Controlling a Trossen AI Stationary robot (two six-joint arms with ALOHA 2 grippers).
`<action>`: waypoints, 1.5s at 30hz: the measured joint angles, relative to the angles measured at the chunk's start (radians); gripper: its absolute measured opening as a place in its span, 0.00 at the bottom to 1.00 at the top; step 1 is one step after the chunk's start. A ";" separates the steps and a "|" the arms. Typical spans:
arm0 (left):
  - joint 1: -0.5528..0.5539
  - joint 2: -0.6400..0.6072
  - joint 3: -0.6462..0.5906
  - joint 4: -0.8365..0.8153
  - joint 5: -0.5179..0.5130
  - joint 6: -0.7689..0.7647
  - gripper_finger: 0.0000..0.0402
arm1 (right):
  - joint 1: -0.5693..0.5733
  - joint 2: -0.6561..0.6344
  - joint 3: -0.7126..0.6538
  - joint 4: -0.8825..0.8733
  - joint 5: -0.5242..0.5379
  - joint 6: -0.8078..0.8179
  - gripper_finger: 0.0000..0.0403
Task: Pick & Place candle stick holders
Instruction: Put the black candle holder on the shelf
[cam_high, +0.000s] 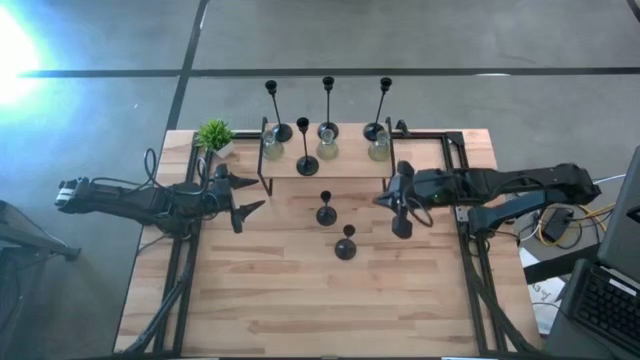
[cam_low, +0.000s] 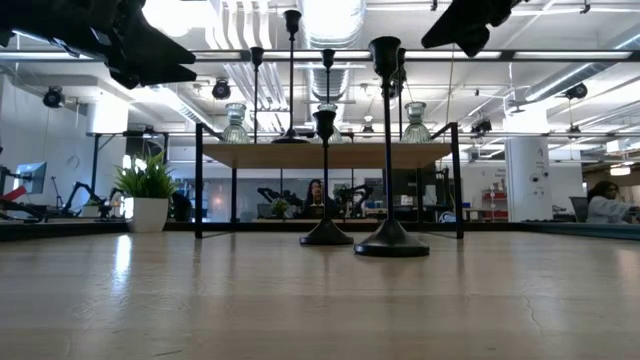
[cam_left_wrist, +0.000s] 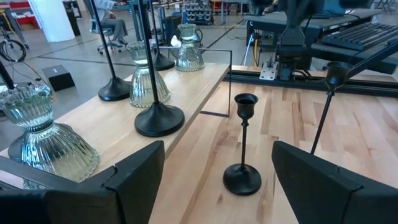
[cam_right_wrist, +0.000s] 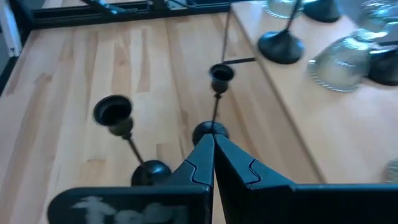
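The candle stick holders are matte black, each with a round domed base, a thin stem and a small cup top; three ribbed, clear-greenish glass holders stand among them. Seen from above with the table (cam_high: 250, 300) centre as the clock's hub, the left gripper (cam_high: 246, 197) hovers at about 9 o'clock, its fingers (cam_left_wrist: 134, 180) released and spread wide, empty. At 12 o'clock a raised wooden shelf (cam_high: 350, 160) on thin black legs carries a tall black holder (cam_high: 307, 160) near its front edge, three more tall black ones along the back, and the glass holders (cam_high: 327, 150) between. Just below the shelf, near the hub, two shorter black holders stand free on the pale planked wood: one (cam_high: 326, 212) nearer the shelf, the other (cam_high: 345, 246) just beyond it toward 5 o'clock. Open bare wood lies from 4 to 8 o'clock. The right gripper (cam_high: 401, 208) hangs at about 3 o'clock, fingers (cam_right_wrist: 242, 174) clenched together on nothing. A small green potted plant (cam_high: 214, 136) sits at 11 o'clock by the table corner.
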 joint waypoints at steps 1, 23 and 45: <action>0.000 0.000 0.000 0.000 0.000 0.001 0.75 | 0.012 0.001 -0.017 0.025 0.000 0.000 0.02; 0.000 0.000 0.000 0.000 0.000 0.003 0.75 | 0.224 0.038 -0.379 0.442 0.078 0.227 0.04; 0.000 -0.001 0.000 -0.002 0.000 0.006 0.75 | 0.212 0.382 -0.381 0.921 0.129 0.054 0.39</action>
